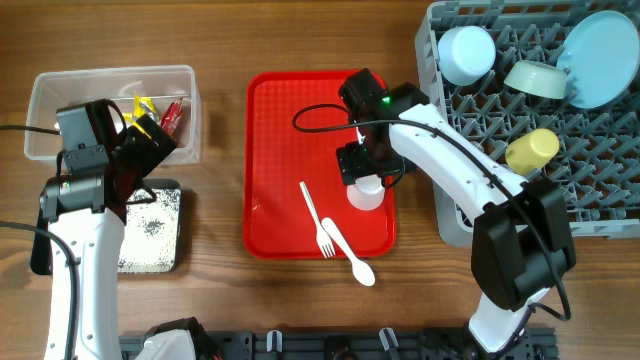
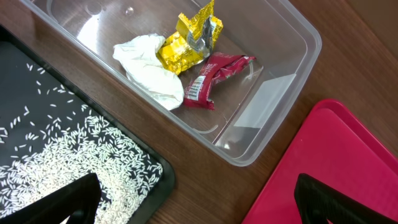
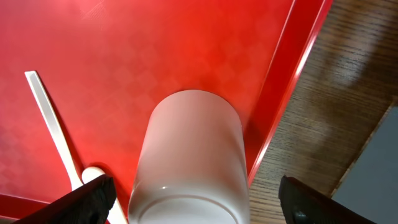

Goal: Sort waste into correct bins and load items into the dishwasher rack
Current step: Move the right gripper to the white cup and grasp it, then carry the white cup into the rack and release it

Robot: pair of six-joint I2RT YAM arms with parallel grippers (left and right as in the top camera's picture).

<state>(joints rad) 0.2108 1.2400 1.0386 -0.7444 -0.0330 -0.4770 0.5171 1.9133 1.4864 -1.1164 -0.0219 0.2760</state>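
Observation:
The clear tub [image 1: 60,95] holds the yellow foil wrapper [image 2: 186,43], the red-and-clear wrapper [image 2: 211,78] and the white tissue [image 2: 149,68]. White crumbs [image 2: 74,162] lie in the black tray [image 1: 170,268]. My left gripper [image 1: 150,140] is open and empty above the gap between tub and black tray. My right gripper [image 1: 362,165] is open, with a finger on either side of the white cup [image 3: 189,155] on the red tray, not touching it. The fork [image 1: 315,220] and spoon [image 1: 350,258] lie on the red tray. The grey rack [image 1: 560,200] holds a blue bowl [image 1: 467,52], green bowl [image 1: 535,78], blue plate [image 1: 600,58] and yellow cup [image 1: 532,150].
The flat red serving tray [image 1: 290,130] lies in the middle of the wooden table, its right edge close to the rack. In the right wrist view a strip of bare wood [image 3: 323,124] lies between the tray edge and the rack.

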